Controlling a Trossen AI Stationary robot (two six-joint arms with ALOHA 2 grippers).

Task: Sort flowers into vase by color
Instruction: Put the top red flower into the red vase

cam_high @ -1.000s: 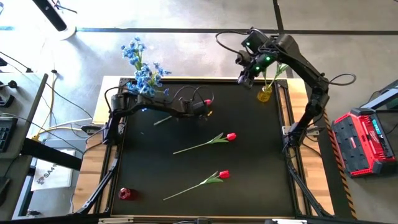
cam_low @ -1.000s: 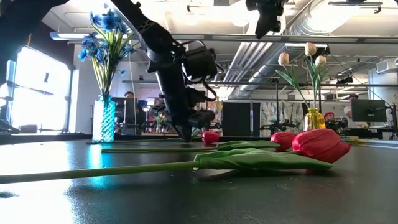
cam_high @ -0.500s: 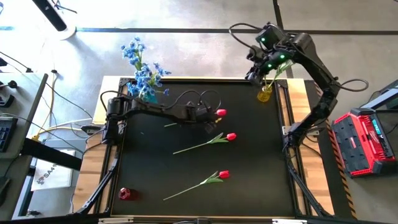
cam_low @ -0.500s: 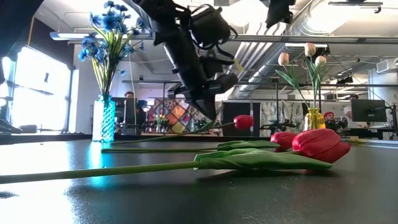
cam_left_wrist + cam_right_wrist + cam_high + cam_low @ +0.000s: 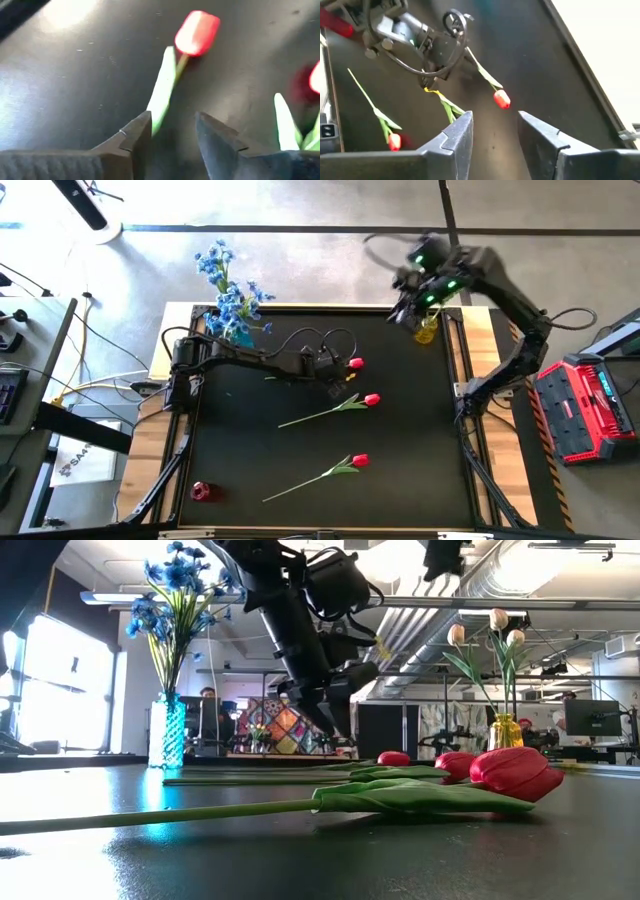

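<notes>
Now | left gripper (image 5: 172,132) open, empty, just behind the far red tulip (image 5: 355,363) lying mid-table | close on its stem, not the leaf | right gripper (image 5: 492,132) open, over the yellow vase (image 5: 426,332), far right.

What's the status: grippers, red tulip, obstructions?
Left gripper open, above stem of red tulip; tulip lying on table. Right gripper open, empty, by yellow vase. Nothing in the way.

In the left wrist view a red tulip (image 5: 197,32) ahead of the parted jaws is blurred, and its stem's lower end is hidden between them. Right of the jaws, another red bloom (image 5: 315,76) is cut off.
</notes>
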